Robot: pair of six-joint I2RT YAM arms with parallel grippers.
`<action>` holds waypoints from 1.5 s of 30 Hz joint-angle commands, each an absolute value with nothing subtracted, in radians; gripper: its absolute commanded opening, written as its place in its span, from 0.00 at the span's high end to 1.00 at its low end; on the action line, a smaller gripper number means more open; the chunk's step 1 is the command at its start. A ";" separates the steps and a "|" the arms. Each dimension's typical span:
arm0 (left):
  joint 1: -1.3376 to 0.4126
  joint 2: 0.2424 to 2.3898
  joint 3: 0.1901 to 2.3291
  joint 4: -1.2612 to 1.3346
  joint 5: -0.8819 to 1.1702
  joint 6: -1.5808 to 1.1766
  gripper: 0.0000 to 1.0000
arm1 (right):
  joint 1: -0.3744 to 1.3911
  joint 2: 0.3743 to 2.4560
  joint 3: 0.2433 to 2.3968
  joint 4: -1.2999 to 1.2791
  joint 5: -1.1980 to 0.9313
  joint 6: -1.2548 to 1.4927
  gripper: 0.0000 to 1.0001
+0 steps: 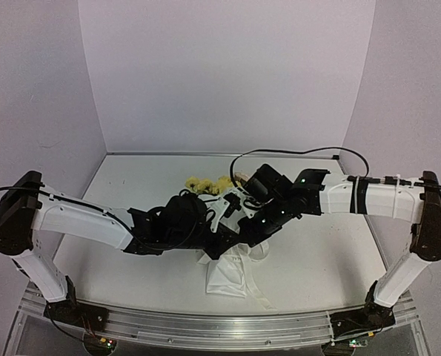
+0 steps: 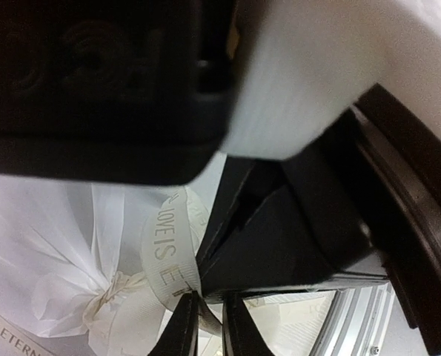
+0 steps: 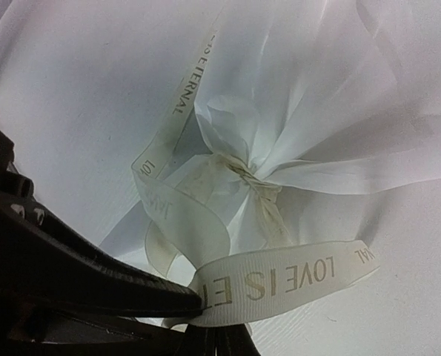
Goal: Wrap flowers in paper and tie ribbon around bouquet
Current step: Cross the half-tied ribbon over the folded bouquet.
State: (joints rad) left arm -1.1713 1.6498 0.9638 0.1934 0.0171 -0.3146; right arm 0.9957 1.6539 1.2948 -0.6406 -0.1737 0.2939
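The left gripper (image 2: 210,310) is closing on one strand and the right gripper (image 3: 220,341) clenches another strand of the ribbon (image 3: 294,278), its knot (image 3: 246,178) on the paper (image 3: 339,89) just ahead between them

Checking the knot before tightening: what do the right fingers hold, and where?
The right fingers pinch the ribbon across a lettered loose stretch, apart from the knot.

The paper (image 3: 339,89) is showing as thin, translucent white tissue, matt and crinkled. The ribbon (image 3: 294,285) is looking like ribbed woven cloth, cream and faintly sheened, with printed lettering. The arm shells (image 1: 79,219) are gleaming as smooth white plastic. The table (image 1: 131,178) is appearing matt white.
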 commanded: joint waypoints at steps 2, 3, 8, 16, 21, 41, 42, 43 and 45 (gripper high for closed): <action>-1.171 1.640 0.995 0.167 -0.037 -0.318 0.99 | 0.999 1.627 1.315 -0.621 -0.178 0.290 1.00; -1.174 1.630 0.989 0.171 -0.039 -0.318 0.99 | 0.997 1.628 1.314 -0.621 -0.179 0.290 1.00; -1.179 1.591 0.957 0.169 -0.085 -0.353 1.00 | 0.983 1.617 1.302 -0.618 -0.199 0.278 1.00; -1.164 1.541 0.890 0.147 -0.129 -0.428 1.00 | 0.976 1.597 1.275 -0.617 -0.199 0.258 1.00; -1.165 1.515 0.858 0.143 -0.080 -0.413 1.00 | 0.940 1.604 1.268 -0.593 -0.183 0.268 1.00; -1.258 1.605 0.882 0.215 0.102 -0.381 1.00 | 0.825 1.760 1.445 -0.586 -0.259 0.290 1.00; -1.258 1.621 0.896 0.220 0.111 -0.375 1.00 | 0.824 1.766 1.452 -0.588 -0.262 0.289 1.00; -1.259 1.637 0.911 0.228 0.121 -0.369 1.00 | 0.824 1.771 1.456 -0.590 -0.264 0.288 1.00; -1.262 1.668 0.932 0.262 0.141 -0.357 1.00 | 0.823 1.779 1.463 -0.591 -0.271 0.287 1.00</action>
